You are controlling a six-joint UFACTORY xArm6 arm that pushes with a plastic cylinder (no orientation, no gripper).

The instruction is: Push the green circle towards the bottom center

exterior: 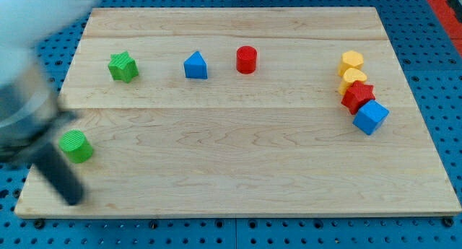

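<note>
The green circle (76, 146) is a short green cylinder at the view's left, near the board's left edge. My tip (73, 199) is the lower end of the dark blurred rod. It stands just below the green circle, slightly to its left, near the board's bottom left corner. The rod slants up to the view's left into the blurred arm.
A green star (123, 66), a blue triangle-topped block (195, 66) and a red cylinder (247, 59) stand in a row along the top. At the right are two yellow blocks (351, 61), (353, 79), a red star (358, 96) and a blue cube (370, 117), clustered together. The wooden board (238, 169) lies on a blue pegboard.
</note>
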